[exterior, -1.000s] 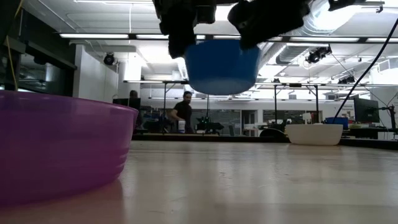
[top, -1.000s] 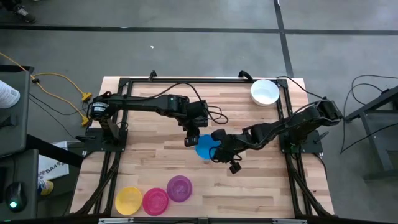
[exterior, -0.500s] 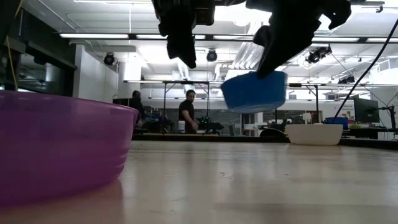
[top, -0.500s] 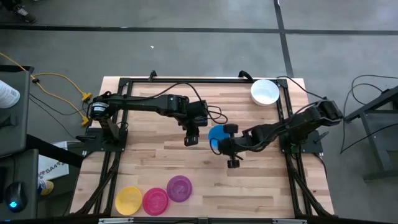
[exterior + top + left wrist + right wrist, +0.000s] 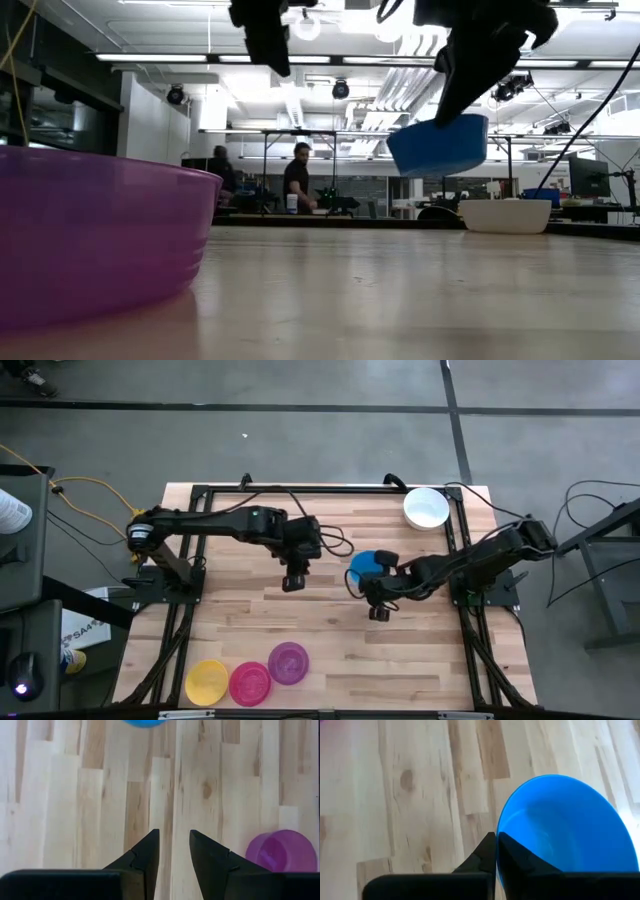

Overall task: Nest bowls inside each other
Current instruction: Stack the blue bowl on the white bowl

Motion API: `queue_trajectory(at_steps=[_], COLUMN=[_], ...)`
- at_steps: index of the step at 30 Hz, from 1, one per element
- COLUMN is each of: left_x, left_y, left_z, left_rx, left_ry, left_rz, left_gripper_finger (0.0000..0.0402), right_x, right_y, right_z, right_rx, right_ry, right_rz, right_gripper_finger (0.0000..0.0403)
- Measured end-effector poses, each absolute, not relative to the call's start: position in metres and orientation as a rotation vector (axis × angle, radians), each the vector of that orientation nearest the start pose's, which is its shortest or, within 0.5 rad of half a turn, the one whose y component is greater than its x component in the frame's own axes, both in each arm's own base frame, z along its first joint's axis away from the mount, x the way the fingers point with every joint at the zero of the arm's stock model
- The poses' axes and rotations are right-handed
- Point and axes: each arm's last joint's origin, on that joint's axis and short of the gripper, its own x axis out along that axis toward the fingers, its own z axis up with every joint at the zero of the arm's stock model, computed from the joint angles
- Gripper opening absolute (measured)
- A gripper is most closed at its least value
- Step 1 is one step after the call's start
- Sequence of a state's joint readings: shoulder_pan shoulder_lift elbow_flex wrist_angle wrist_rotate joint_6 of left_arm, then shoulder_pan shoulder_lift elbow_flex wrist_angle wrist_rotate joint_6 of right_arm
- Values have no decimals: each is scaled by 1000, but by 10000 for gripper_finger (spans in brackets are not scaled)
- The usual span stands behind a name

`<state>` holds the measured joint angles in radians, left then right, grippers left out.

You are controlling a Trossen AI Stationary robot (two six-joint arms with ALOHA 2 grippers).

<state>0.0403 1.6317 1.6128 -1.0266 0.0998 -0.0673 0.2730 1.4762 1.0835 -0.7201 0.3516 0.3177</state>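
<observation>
The blue bowl (image 5: 365,563) (image 5: 437,145) hangs tilted above the middle of the table, with my right gripper (image 5: 366,582) (image 5: 496,840) shut on it. My left gripper (image 5: 292,582) (image 5: 173,834) stands open to the left of it, high over bare wood, holding nothing. The white bowl (image 5: 426,508) (image 5: 505,215) sits on its base at the far right corner. The purple bowl (image 5: 288,663) (image 5: 280,851), red bowl (image 5: 250,682) and yellow bowl (image 5: 207,682) sit in a row at the near edge. My right gripper pinches the blue bowl's rim (image 5: 500,831), one finger inside the bowl and the other finger (image 5: 480,857) outside its wall. The fingers slant down from the table's right side. The bowl is lifted clear of the table and tilted, its opening still mostly upward.
A black metal frame (image 5: 300,490) runs around the table's edges. Bare wood lies between the held bowl and the white bowl. In the low view the purple bowl (image 5: 90,240) fills the near left; people stand in the room beyond the table.
My right gripper has carried the blue bowl toward the table's right and far edges and has rolled its wrist, so the bowl, level before, now hangs tilted. My left gripper has risen and drawn back toward the left, away from the bowl, staying open.
</observation>
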Motion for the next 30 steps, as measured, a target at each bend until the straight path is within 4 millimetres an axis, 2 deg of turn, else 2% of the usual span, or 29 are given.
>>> queue_trajectory(at_steps=[2, 7, 14, 30], left_x=[324, 311, 293, 256], left_y=[10, 4, -4, -16], left_z=[337, 317, 293, 262], left_rx=[-133, -163, -153, -178], left_ry=[1049, 1112, 1142, 1153], left_rz=[8, 38, 105, 201], left_gripper_finger=[109, 109, 109, 109], right_x=[275, 269, 259, 231], right_y=[62, 41, -4, -105], right_z=[246, 254, 262, 271], right_rx=[-41, 0, 97, 283], right_ry=[1037, 1042, 1067, 1019], right_rz=[-268, -353, -517, -843], right_gripper_finger=[3, 3, 3, 3])
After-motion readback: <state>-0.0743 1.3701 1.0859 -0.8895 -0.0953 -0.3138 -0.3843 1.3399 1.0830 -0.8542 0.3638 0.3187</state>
